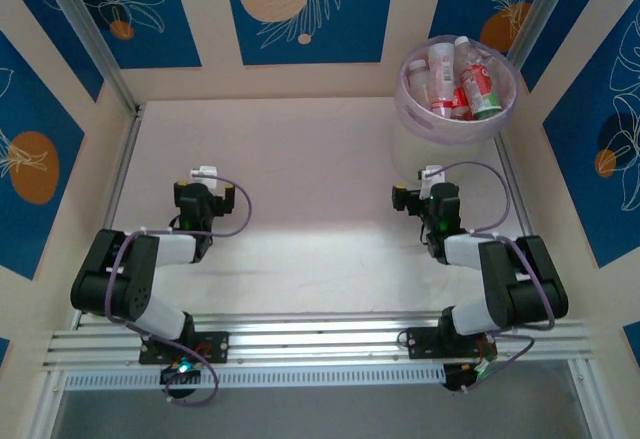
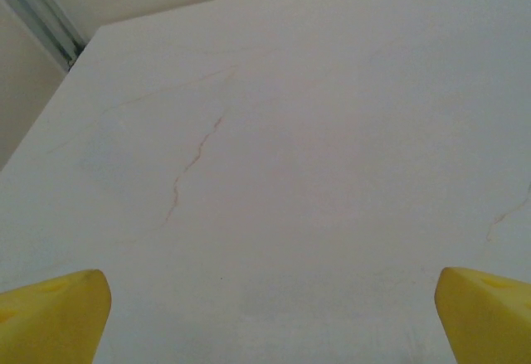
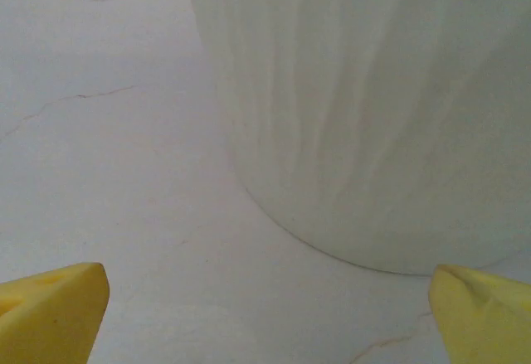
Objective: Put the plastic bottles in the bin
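Left gripper (image 1: 204, 173), at centre-left of the white table (image 1: 320, 159) in the overhead view, points toward the far wall with its jaws spread wide. In its wrist view the two yellow fingertips (image 2: 51, 314) sit at the lower corners, well apart, with table surface marked by faint hairline cracks (image 2: 195, 161) between and beyond them. Right gripper (image 1: 432, 174), at centre-right of the table, likewise stands wide, its yellow fingertips (image 3: 485, 314) at the lower corners of its wrist view and apart from the bin (image 1: 412, 109). That bin, a round translucent pale tub with a thick rim, stands in the far right corner of the table, just beyond the right gripper; its ribbed wall rises close ahead in the right wrist view. The plastic bottles (image 1: 452, 84) are gathered inside the bin, upright or leaning, mostly red-labelled with white caps, with one green-labelled bottle (image 1: 486, 99) at the right side. Blue wall panels (image 1: 310, 9) with orange discs enclose the table
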### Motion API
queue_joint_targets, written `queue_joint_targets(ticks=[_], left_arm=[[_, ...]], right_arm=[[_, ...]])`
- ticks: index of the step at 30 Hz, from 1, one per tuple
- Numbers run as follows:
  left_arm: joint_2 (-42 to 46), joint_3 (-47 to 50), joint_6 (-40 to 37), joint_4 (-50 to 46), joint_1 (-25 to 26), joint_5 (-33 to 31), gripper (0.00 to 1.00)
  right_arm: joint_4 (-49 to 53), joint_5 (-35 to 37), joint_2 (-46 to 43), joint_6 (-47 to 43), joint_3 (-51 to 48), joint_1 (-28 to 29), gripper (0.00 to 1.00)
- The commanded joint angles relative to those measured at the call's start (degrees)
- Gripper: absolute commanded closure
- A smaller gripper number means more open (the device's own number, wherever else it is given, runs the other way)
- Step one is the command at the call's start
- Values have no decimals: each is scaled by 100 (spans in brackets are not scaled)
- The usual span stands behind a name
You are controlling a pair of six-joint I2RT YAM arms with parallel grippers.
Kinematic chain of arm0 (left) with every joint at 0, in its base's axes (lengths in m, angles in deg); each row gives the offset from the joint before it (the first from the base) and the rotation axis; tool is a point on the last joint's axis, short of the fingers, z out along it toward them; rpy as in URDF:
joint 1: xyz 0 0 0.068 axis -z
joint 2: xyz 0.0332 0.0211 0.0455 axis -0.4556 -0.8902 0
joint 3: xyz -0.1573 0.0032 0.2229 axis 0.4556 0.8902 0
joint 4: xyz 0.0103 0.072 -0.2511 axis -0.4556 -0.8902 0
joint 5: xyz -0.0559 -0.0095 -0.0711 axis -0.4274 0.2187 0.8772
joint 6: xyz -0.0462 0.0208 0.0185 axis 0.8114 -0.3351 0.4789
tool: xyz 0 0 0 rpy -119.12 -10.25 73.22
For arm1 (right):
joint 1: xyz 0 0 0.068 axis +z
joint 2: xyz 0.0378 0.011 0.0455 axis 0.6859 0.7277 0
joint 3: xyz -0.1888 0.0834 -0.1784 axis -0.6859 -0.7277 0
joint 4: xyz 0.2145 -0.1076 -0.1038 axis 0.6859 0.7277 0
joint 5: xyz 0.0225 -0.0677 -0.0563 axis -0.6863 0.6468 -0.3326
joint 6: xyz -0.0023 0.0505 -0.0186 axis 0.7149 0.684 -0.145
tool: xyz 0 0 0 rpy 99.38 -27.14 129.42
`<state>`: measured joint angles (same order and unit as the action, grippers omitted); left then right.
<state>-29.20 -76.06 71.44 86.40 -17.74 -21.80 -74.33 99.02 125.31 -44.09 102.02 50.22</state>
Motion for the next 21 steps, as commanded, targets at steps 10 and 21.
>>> queue_joint_targets(ticks=[10, 21], left_arm=[[-279, 363, 144, 1053, -288, 759, 0], [-304, 342, 172, 1067, -346, 848, 0]], right_arm=[[-685, -649, 463, 269, 129, -489, 1], [-557, -840, 449, 333, 186, -601, 1]])
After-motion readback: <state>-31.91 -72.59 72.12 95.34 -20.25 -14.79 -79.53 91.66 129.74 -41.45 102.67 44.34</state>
